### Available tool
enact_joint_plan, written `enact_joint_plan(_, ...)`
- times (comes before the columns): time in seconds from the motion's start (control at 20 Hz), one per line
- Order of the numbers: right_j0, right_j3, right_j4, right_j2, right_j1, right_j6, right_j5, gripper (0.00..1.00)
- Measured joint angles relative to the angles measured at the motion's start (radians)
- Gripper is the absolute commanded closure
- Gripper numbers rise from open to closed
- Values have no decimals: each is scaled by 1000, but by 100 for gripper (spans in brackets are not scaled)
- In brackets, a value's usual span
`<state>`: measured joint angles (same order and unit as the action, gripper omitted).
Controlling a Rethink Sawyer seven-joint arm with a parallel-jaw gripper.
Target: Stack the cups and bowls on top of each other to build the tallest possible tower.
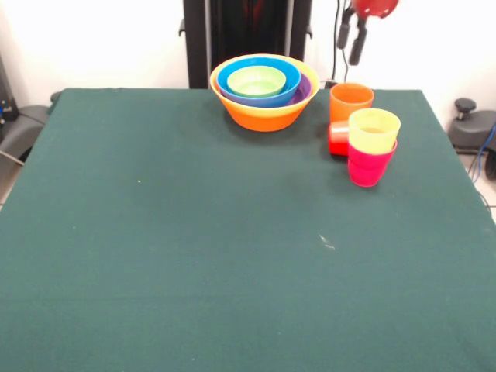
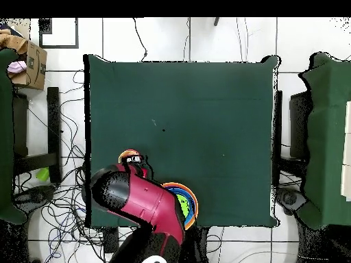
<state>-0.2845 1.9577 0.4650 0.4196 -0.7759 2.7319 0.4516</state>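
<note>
The bowls stand nested at the table's far middle: the large yellow-orange bowl (image 1: 265, 116) holds the purple bowl (image 1: 307, 91), a blue bowl (image 1: 287, 77) and the small light green bowl (image 1: 256, 80). To their right the yellow cup (image 1: 374, 129) sits inside the magenta-pink cup (image 1: 368, 168). The red cup (image 1: 338, 139) is beside them and the orange cup (image 1: 351, 101) stands behind. My gripper (image 1: 349, 53) hangs open and empty above the orange cup. In the overhead view my arm (image 2: 140, 202) hides most of the cups (image 2: 127, 155) and part of the bowls (image 2: 186, 203).
The green-covered table (image 1: 194, 248) spreads wide in front of the stack. The black pedestal (image 1: 248, 35) stands behind the bowls. Other green tables (image 2: 329, 137) flank the sides. A cardboard box (image 2: 31, 63) and cables lie on the floor.
</note>
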Motion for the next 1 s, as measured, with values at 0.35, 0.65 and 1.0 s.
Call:
enact_joint_plan(0.35,14,45,-21,-21,45,0,-58,0)
enact_joint_plan(0.65,5,56,-21,-62,66,0,-58,0)
enact_joint_plan(1.0,-2,56,-21,-89,65,0,-58,0)
